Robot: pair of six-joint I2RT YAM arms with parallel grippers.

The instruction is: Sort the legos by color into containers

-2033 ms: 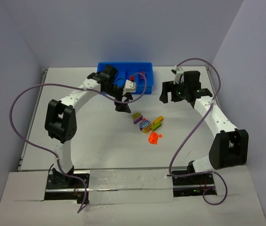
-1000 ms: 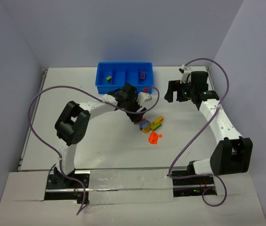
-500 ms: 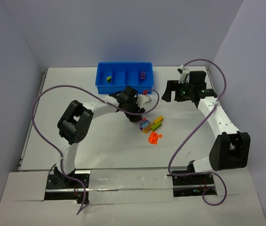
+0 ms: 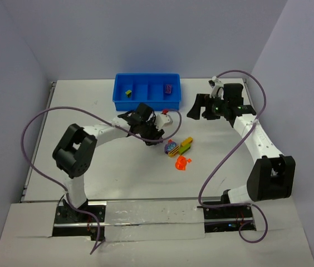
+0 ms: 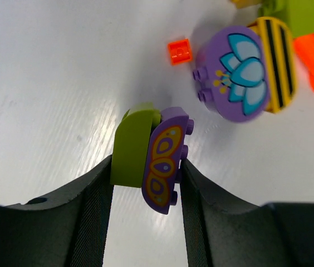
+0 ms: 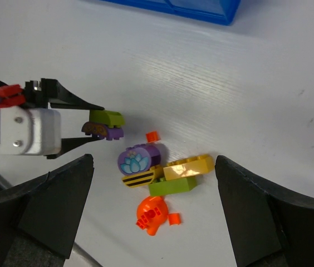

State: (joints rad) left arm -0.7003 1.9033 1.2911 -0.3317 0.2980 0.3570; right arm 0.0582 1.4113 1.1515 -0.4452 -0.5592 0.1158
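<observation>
My left gripper (image 5: 147, 167) is shut on a stacked lego, an olive-green brick (image 5: 130, 147) joined to a purple patterned brick (image 5: 165, 158), low over the table; the same stack (image 6: 104, 123) shows in the right wrist view. To its right lie a purple lotus brick on a yellow striped piece (image 5: 238, 78), a tiny orange piece (image 5: 179, 51), a yellow brick on a green one (image 6: 187, 167) and an orange-red dome (image 6: 152, 214). My right gripper (image 4: 193, 108) hangs open above the table. The blue bin (image 4: 146, 104) holds a yellow-green brick (image 4: 128, 92) and a purple brick (image 4: 168, 88).
The left arm's purple cable (image 4: 40, 128) loops over the left side of the table. The right arm's cable (image 4: 224, 161) runs down past the loose pile (image 4: 176, 150). Grey walls close in the table on three sides.
My left gripper's fingers have closed onto the green and purple stack and drawn it a little left, away from the pile. The right gripper has barely shifted.
</observation>
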